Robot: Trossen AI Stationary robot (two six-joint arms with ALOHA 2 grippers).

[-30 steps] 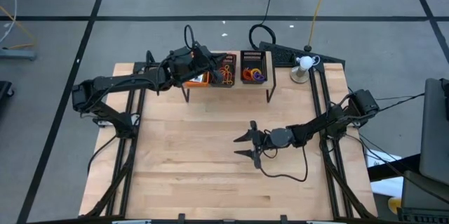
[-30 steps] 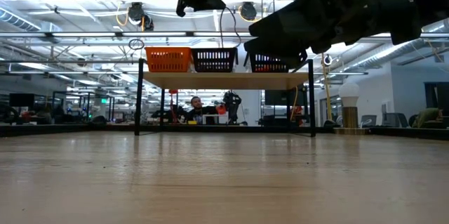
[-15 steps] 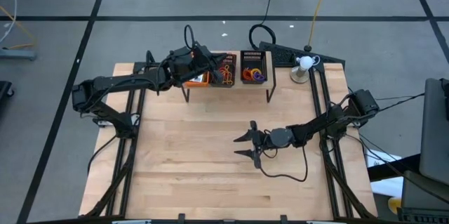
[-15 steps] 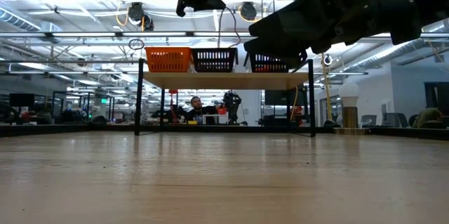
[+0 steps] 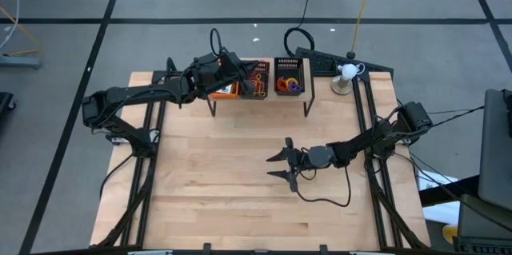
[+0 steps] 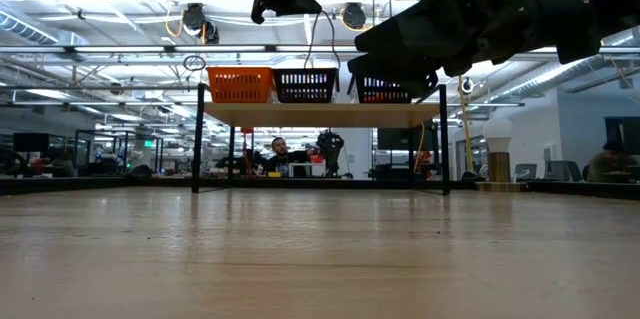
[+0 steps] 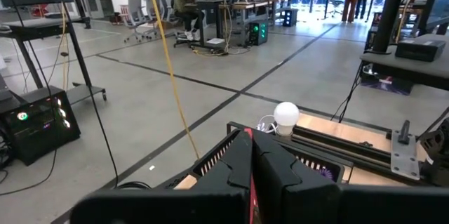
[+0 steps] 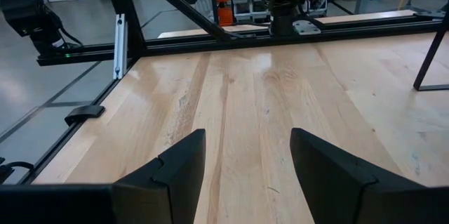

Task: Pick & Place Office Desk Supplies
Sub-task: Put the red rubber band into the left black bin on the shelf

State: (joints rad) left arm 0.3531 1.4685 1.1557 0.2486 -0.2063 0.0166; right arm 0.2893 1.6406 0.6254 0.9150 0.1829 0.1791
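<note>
Three mesh trays stand in a row on a raised wooden shelf [image 6: 325, 114] at the table's far edge: an orange tray [image 6: 240, 85], a middle black tray [image 5: 258, 81] with red-brown rubber-band loops, and a right black tray [image 5: 290, 76] with orange and purple rings [image 5: 288, 85]. My left gripper [image 5: 244, 69] hovers level above the orange and middle trays, shut with a thin red strip [image 7: 250, 155] between its fingers. My right gripper [image 5: 280, 165] hangs open above the bare middle of the table, with nothing between its fingers [image 8: 175, 168]. My left gripper pinches a thin red strip [image 7: 250, 155], seemingly a rubber band, between its two shut fingers. Only its edge shows in the seam between them. The fingers lie level, above the trays. How the band hangs below is hidden by the gripper.
A lamp with a white bulb [image 5: 346, 71] stands at the far right corner, beside black rails [image 5: 364, 103]. Dark frame rails also run along the table's left side [image 5: 148, 151]. Bare wood [image 5: 224, 183] stretches in front of the shelf. People sit in the room behind.
</note>
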